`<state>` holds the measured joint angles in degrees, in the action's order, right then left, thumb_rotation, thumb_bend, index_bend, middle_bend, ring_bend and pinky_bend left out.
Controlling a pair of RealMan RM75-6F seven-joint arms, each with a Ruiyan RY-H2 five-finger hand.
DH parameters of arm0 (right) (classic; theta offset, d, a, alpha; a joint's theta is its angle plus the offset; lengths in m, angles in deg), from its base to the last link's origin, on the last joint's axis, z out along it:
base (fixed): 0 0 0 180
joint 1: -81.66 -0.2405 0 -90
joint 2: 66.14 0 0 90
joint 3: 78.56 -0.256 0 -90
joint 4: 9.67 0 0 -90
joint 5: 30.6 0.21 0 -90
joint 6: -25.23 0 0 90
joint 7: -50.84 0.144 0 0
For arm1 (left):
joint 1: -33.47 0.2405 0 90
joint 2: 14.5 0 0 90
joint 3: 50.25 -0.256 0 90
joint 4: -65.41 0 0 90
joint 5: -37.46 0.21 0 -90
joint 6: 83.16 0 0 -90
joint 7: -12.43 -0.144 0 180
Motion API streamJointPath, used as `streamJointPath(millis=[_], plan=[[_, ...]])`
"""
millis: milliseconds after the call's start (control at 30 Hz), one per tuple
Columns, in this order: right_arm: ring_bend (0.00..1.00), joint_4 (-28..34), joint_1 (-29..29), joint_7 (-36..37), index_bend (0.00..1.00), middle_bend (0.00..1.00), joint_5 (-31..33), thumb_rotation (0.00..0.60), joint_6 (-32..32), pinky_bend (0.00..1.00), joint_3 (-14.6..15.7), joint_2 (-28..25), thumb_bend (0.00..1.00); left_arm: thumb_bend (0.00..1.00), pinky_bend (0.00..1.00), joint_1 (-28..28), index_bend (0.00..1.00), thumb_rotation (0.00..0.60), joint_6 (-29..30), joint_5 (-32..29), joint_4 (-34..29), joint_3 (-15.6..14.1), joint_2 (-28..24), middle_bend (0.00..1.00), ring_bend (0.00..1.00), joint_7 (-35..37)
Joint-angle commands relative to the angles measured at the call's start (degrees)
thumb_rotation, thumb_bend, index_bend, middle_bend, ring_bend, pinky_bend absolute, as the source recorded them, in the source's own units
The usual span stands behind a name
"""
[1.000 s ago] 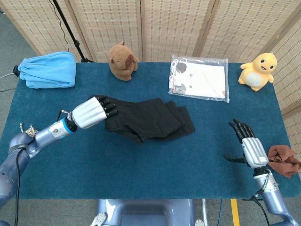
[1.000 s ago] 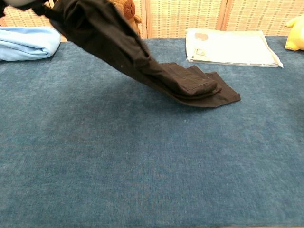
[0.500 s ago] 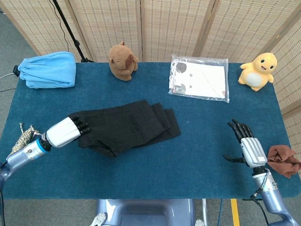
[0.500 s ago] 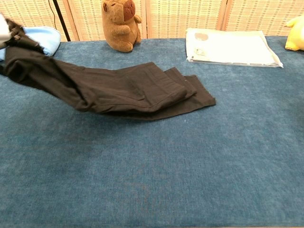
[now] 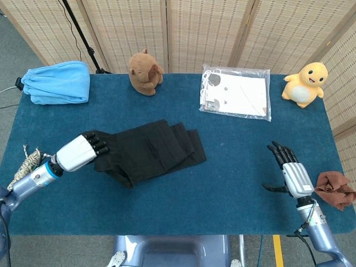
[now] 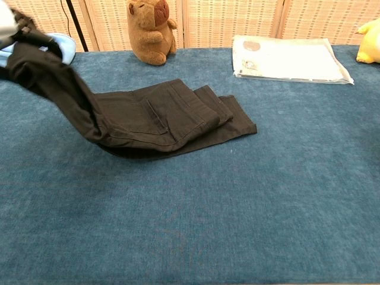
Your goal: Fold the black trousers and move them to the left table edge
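Observation:
The black trousers (image 5: 150,150) lie folded in layers on the blue table, left of its middle; in the chest view the trousers (image 6: 160,116) have their left end lifted off the cloth. My left hand (image 5: 78,152) grips that raised left end, and only a sliver of this hand (image 6: 8,18) shows at the chest view's top left corner. My right hand (image 5: 290,169) hovers over the table's right side with fingers spread and nothing in it, far from the trousers.
A folded light-blue cloth (image 5: 57,82) lies at the back left, a brown plush (image 5: 144,72) behind the trousers, a plastic-wrapped packet (image 5: 235,92) back centre, a yellow plush (image 5: 305,83) back right. A brown rag (image 5: 335,189) sits by the right edge, a rope bundle (image 5: 28,158) at the left edge.
My left hand has dragged the trousers leftward across the table; their right end slid left with them. The lifted end now hangs lower than a second ago. The right hand stayed put.

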<state>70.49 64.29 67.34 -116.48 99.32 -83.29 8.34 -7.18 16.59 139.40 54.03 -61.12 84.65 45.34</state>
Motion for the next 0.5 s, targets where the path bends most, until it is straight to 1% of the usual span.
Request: streamJointPath(millis=[33, 67, 233, 500], plan=[[0.00, 0.1, 0.0, 0.1, 0.00, 0.00, -0.1, 0.600, 0.1, 0.00, 0.0, -0.1, 0.00, 0.52, 0.63, -4.0, 0.82, 0.600, -1.7, -1.4, -1.1, 2.2, 2.6, 0.64, 0.72, 0.1], [0.00, 0.1, 0.1, 0.2, 0.00, 0.00, -0.1, 0.600, 0.3, 0.00, 0.0, -0.2, 0.00, 0.52, 0.63, -6.2, 0.82, 0.600, -3.2, -1.7, -1.2, 2.9, 3.8, 0.64, 0.72, -0.6], [0.00, -0.1, 0.2, 0.8, 0.00, 0.00, 0.3, 0.600, 0.1, 0.00, -0.1, -0.4, 0.00, 0.52, 0.63, -12.0, 0.82, 0.600, -9.1, -2.7, -0.4, 4.5, 6.8, 0.64, 0.72, -3.7], [0.00, -0.5, 0.1, 1.4, 0.00, 0.00, 0.7, 0.600, -0.3, 0.00, -0.3, -0.5, 0.00, 0.51, 0.63, -17.9, 0.82, 0.600, -17.5, -3.1, 0.3, 5.1, 11.5, 0.64, 0.72, -7.2]])
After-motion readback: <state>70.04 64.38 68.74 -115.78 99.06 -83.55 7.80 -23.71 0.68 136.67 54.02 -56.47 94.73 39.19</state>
